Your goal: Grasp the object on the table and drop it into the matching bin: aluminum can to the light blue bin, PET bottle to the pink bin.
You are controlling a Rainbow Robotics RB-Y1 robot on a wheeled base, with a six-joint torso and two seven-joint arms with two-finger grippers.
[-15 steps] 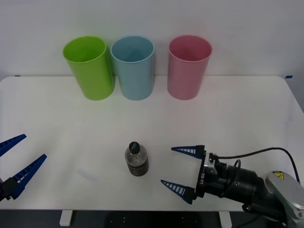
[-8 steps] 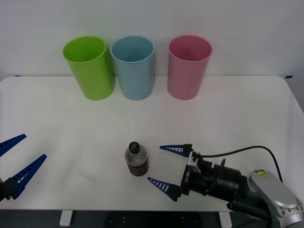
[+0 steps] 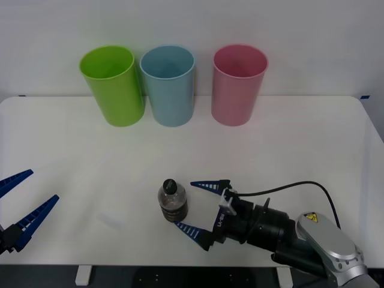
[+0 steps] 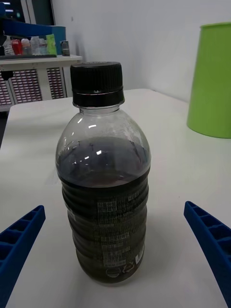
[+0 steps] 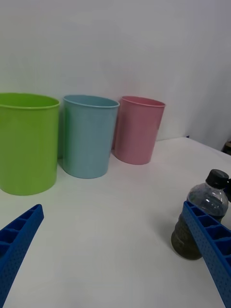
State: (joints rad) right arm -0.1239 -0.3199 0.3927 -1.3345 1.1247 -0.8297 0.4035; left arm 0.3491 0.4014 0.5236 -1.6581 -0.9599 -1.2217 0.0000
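Note:
A small clear PET bottle (image 3: 172, 202) (image 4: 103, 183) (image 5: 202, 211) with a black cap and dark label stands upright on the white table (image 3: 288, 150), near its front edge. My right gripper (image 3: 200, 206) is open just to the bottle's right, its blue fingers level with the bottle and apart from it. In the right wrist view the bottle stands centred between the two fingers. The pink bin (image 3: 238, 84) (image 5: 138, 129) and the light blue bin (image 3: 169, 84) (image 5: 88, 135) stand at the table's back edge. My left gripper (image 3: 18, 207) waits open at the front left.
A lime green bin (image 3: 114, 84) (image 4: 211, 79) (image 5: 26, 142) stands left of the light blue one. A black cable (image 3: 300, 187) arcs over the right arm. Bare tabletop lies between the bottle and the bins.
My right gripper has slid left along the table's front toward the bottle, staying open. The bottle and the left arm have not moved.

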